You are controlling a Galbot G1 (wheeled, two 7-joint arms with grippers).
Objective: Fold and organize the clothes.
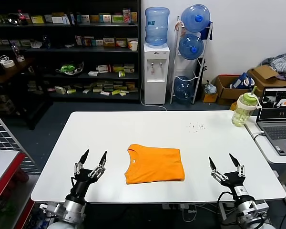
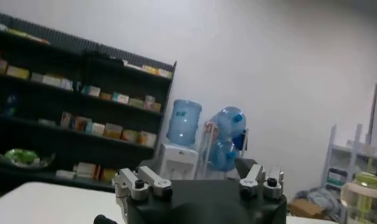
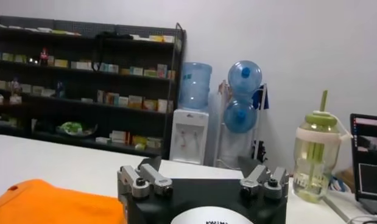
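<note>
Both grippers open at near table [image 1: 190, 143] edge | folded T-shirt [image 1: 155, 164] between

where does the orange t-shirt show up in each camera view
Head view: the orange T-shirt lies folded on the white table, near the front edge, between the two arms.
Left wrist view: not in it.
Right wrist view: only a corner of the orange T-shirt shows, at the lower left edge.
Shared landmark: the water dispenser topped by a blue bottle.

A green-lidded bottle [image 1: 243, 109] stands at the white worktop's [image 1: 109, 133] far right corner, beside a laptop [image 1: 279, 118]; a water dispenser [image 1: 156, 57] stands behind.
</note>
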